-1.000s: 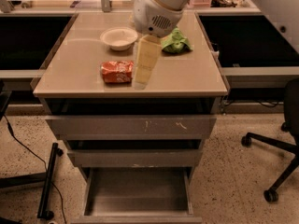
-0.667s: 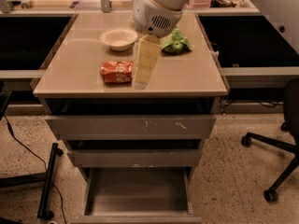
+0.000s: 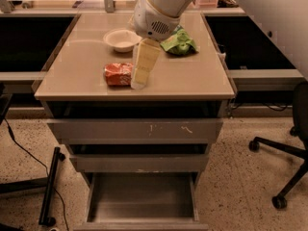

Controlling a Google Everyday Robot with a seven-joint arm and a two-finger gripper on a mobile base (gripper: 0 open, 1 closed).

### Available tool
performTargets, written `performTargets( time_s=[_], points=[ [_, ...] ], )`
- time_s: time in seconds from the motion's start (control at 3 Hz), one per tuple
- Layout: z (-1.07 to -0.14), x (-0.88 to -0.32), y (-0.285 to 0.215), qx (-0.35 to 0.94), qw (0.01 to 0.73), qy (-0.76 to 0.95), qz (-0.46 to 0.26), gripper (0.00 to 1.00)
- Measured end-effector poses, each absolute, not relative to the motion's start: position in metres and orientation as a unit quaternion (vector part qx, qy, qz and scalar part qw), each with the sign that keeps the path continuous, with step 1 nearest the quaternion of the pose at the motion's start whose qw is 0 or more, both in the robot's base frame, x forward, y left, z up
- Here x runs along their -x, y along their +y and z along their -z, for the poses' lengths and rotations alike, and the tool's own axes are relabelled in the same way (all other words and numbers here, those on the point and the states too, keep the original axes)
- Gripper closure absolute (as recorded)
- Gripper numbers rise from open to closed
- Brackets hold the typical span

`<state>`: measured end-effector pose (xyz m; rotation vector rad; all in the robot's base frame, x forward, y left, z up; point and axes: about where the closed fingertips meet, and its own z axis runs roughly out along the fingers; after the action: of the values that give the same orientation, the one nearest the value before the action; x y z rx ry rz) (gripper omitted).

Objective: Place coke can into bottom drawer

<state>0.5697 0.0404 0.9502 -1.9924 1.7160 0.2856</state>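
Note:
The coke can [image 3: 118, 74] lies on its side on the cabinet top [image 3: 192, 76], left of centre, red-orange with white markings. My gripper [image 3: 139, 82] hangs down from the white arm above, its pale fingers well above the tabletop near the can's right end. The bottom drawer [image 3: 142, 202] is pulled out at floor level, a deep grey tray with a bare floor, directly below the front of the cabinet.
A white bowl [image 3: 122, 39] stands behind the can. A green snack bag [image 3: 179, 43] lies at the back right. The two upper drawers [image 3: 134, 129] are slightly open. An office chair base [image 3: 284, 162] is on the right, a black stand leg [image 3: 50, 186] on the left.

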Motion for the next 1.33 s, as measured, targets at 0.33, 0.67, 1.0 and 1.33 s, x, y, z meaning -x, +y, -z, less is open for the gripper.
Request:
performTargets(
  time_s=[0.33,0.67,1.0,1.33],
  points=[
    [-0.937,-0.606,0.060,0.737,0.256,0.614,-0.122,0.00],
    [-0.908,-0.640,0.072,0.733,0.250,0.617,-0.139,0.00],
    [-0.887,-0.653,0.072,0.731,0.238,0.624,-0.141,0.00],
    [-0.847,-0.655,0.081,0.715,0.240,0.636,-0.165,0.00]
  ],
)
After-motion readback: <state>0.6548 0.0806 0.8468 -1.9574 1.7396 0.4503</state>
